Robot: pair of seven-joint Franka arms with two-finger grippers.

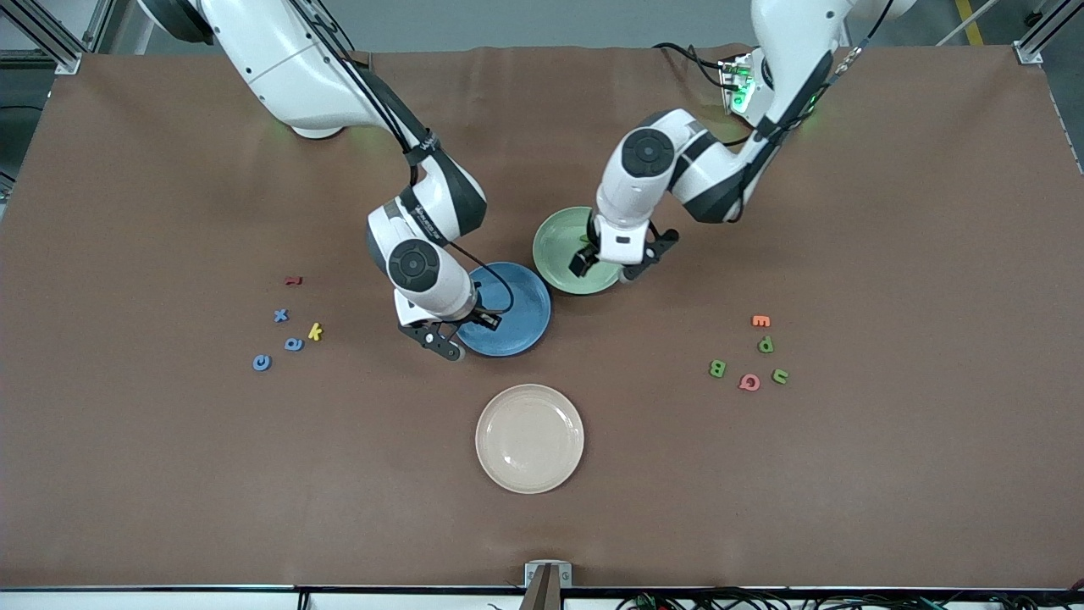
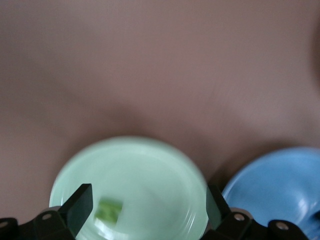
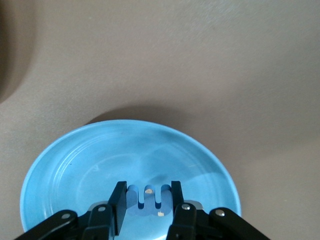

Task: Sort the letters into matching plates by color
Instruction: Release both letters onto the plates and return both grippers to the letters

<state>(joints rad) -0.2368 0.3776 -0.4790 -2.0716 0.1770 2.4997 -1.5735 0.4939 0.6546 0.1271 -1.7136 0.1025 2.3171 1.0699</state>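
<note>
Cream plate (image 1: 529,438) bare; green letter (image 2: 109,210) in green plate (image 2: 150,170).

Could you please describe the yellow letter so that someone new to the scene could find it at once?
Start at the blue plate near the table's middle and look toward the right arm's end, where a small cluster of letters lies. The yellow letter is the cluster's member closest to that plate, beside a blue letter; it is the only yellow one.

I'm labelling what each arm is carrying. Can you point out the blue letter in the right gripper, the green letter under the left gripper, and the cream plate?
blue letter (image 3: 149,200): right wrist view, its middle prong, between the fingers.
green letter (image 2: 109,210): left wrist view, its centre, in the green plate.
cream plate (image 1: 529,438): front view, bare centre.
</note>
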